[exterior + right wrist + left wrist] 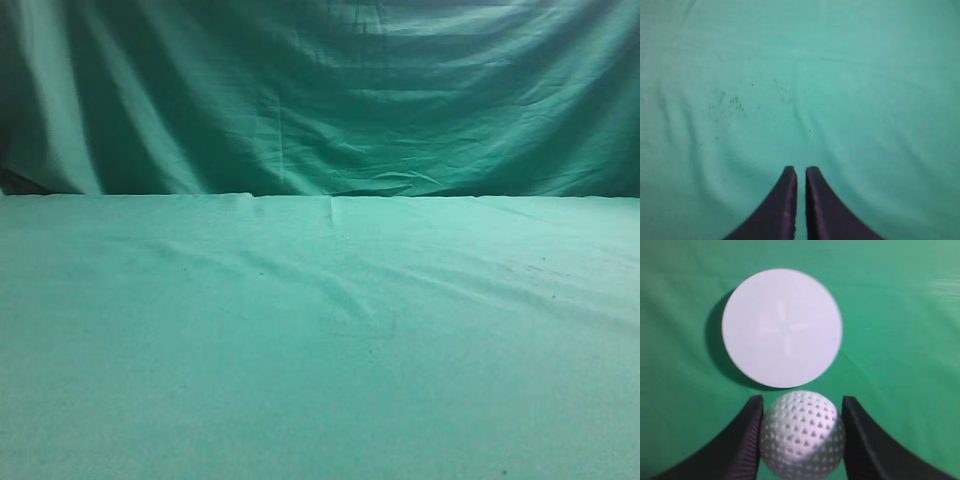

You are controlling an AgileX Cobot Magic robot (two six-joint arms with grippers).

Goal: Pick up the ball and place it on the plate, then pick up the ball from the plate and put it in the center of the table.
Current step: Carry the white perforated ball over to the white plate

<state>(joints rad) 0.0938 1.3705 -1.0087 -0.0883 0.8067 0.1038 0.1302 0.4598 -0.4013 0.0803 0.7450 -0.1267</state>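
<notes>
In the left wrist view the white dimpled ball point(802, 435) sits between the two black fingers of my left gripper point(802, 405), which press on both its sides. It is held above the green table point(910, 340). The round white plate point(782, 327) lies on the cloth just ahead of the ball, apart from it. In the right wrist view my right gripper point(801, 172) is shut and empty over bare green cloth. The exterior view shows only the table point(320, 350); ball, plate and both grippers are out of that view.
A draped green cloth backdrop point(320, 90) hangs behind the table's far edge. The cloth on the table has shallow wrinkles point(300, 270) and a patch of small dark specks point(725, 107).
</notes>
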